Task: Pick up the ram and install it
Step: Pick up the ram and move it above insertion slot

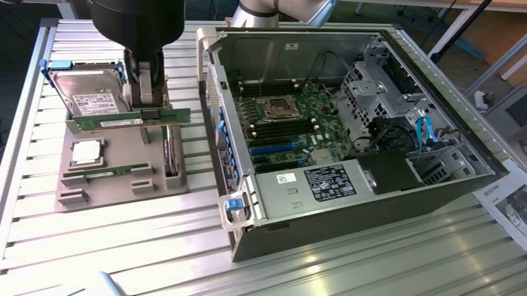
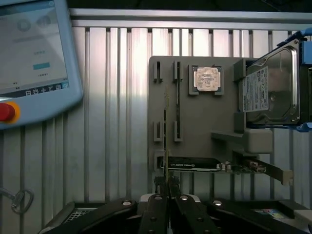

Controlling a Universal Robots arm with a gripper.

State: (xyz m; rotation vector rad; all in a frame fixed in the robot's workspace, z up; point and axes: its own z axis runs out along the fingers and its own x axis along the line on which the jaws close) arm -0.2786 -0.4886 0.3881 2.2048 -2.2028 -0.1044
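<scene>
While the hand [image 1: 150,115] is clamped on the long, narrow green circuit-board ram stick [image 1: 103,122], that stick lies level in the upper left of the exterior view. It sits in front of the silver hard drive in its blue-edged carrier [image 1: 86,92] and seems to be lifted clear of the grey plastic parts tray [image 1: 123,157], though the angle makes the gap hard to judge. A second green memory stick [image 1: 107,172] sits in a tray slot just below the square silver processor chip [image 1: 86,151]. The open black computer case [image 1: 354,225], with its green motherboard [image 1: 288,123] exposed, occupies the centre and right on the ribbed metal desk [image 1: 123,246]. In the wrist view the ram stick [image 2: 166,126] shows edge-on as a thin line between the black fingers [image 2: 157,214].
</scene>
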